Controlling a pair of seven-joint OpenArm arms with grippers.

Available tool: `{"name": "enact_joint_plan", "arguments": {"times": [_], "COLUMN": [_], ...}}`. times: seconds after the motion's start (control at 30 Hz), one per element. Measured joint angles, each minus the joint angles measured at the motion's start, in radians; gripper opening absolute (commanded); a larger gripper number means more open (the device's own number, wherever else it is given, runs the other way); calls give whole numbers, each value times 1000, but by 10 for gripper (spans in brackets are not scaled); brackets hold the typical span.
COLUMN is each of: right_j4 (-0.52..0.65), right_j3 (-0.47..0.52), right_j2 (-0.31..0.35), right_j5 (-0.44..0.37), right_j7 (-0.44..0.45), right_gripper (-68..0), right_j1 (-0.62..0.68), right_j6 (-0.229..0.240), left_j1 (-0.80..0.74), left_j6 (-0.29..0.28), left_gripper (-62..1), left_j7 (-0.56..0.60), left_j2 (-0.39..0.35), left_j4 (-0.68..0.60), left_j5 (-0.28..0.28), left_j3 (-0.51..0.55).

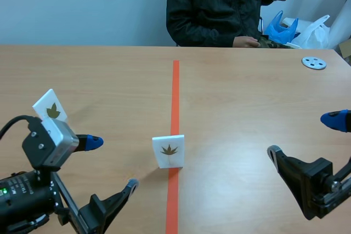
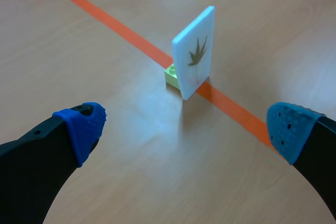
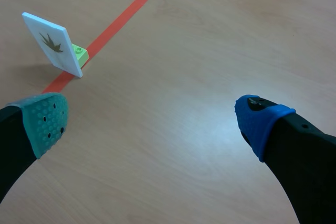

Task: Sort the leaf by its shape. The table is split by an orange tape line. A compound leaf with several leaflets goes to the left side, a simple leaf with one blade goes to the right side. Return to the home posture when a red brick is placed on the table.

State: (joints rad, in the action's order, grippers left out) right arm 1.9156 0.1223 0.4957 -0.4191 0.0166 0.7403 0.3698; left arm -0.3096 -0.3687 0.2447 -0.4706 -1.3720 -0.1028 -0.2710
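Wrist views alone show green brick (image 2: 170,75) behind leaf card (image 2: 194,51)

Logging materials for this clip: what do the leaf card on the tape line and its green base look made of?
Leaf card: probably rigid white plastic or board, smooth, with a thick clean edge. Green base: likely moulded plastic, slightly glossy, with a brick-like stud.

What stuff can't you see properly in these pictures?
Scene view: the green brick is hidden behind the middle leaf card.
Scene view: the left leaf card has its bottom covered by the left arm.
Scene view: the grey disc is too small to identify.
Scene view: the person is cut off by the top edge.
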Motion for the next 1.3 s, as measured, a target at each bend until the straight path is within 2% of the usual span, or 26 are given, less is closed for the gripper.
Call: {"name": "enact_joint_plan", "arguments": {"times": [0.17,0.3,0.6,0.77,0.9,1.03,1.3], "right_j4": [0,0,0,0,0,0,0], "right_j3": [0,0,0,0,0,0,0], "right_j2": [0,0,0,0,-2,-29,-44], "right_j5": [0,0,0,0,0,0,0], "right_j7": [0,0,0,0,0,0,0], "right_gripper": [4,4,4,4,4,4,4], "right_j1": [0,0,0,0,0,0,0], "right_j6": [0,0,0,0,0,-5,-5], "left_j1": [97,171,319,392,435,467,484], "left_j6": [0,0,21,44,48,76,76], "left_gripper": [14,14,14,14,14,14,5], "left_j7": [41,103,178,210,227,240,244], "left_j2": [45,86,145,162,175,192,208], "left_j4": [124,219,390,472,521,559,586], "left_j5": [10,52,55,102,103,103,103], "left_j3": [-77,-122,-216,-266,-305,-342,-347]}}
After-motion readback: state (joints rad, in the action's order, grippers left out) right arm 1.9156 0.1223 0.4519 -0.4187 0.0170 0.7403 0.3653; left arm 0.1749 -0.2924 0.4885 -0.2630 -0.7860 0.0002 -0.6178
